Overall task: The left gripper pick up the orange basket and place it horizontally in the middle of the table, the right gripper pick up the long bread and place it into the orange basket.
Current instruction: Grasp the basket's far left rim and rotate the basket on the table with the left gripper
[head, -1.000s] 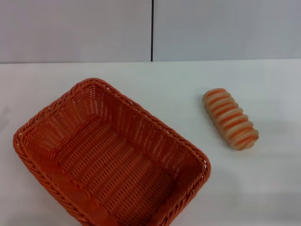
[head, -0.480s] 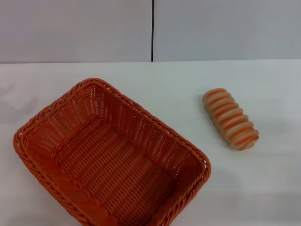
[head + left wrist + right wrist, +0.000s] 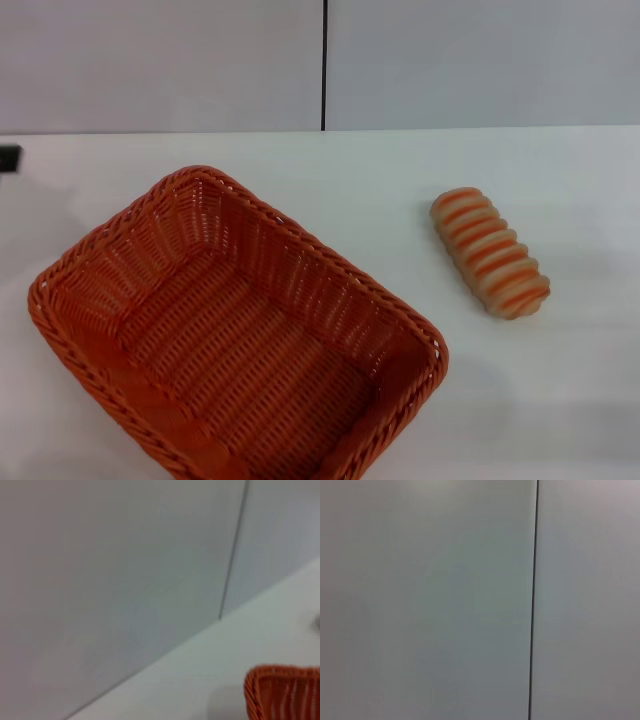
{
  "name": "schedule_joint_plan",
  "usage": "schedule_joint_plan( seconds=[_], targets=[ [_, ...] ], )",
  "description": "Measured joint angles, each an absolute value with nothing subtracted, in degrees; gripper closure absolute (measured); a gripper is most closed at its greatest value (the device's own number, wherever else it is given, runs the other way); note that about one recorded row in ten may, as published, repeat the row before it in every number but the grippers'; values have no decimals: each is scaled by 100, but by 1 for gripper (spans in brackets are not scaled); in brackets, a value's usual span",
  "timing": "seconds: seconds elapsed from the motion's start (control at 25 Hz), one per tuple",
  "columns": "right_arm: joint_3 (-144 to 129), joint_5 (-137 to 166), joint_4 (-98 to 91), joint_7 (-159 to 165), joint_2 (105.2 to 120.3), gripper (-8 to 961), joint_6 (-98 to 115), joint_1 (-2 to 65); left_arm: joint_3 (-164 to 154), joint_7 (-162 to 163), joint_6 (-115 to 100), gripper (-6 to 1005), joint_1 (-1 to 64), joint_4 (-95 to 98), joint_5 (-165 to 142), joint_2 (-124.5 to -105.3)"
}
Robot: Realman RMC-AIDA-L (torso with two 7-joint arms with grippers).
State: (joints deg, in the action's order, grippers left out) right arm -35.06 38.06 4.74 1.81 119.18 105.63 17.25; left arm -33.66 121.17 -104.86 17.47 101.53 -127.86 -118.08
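Observation:
The orange basket point(image 3: 300, 236) lies at an angle on the left half of the white table point(image 3: 360, 175), its near end cut off by the head view's lower edge. Nothing is in it. One corner of its rim point(image 3: 280, 675) also appears in the left wrist view. The long bread point(image 3: 490, 252), tan with orange stripes, rests on the table to the right of the basket, apart from it. A small black piece of the left gripper point(image 3: 8, 158) pokes in at the far left edge, well off the basket. The right gripper is out of view.
A grey wall with a dark vertical seam point(image 3: 324, 65) stands behind the table's far edge. The right wrist view holds only that wall and seam point(image 3: 534, 600). Bare tabletop lies between basket and bread.
A black piece of the left gripper has come into the head view at the left edge. Basket and bread have not moved.

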Motion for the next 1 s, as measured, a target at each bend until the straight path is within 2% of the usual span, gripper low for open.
schedule_joint_plan(
  seconds=[0.2,0.8,1.0],
  targets=[
    [-3506,3806,490,182,11926,395,10514,1775,-4370,12283,-10348,170,1953,10238,-13596,-11848],
    [-3507,3823,550,193,11942,394,10555,1751,-5767,12851,-9978,306,2033,10104,-14493,-11867],
    [-3530,3853,591,197,11944,394,10462,1788,-6038,13045,-9816,298,2066,9936,-14691,-11871]
  ],
)
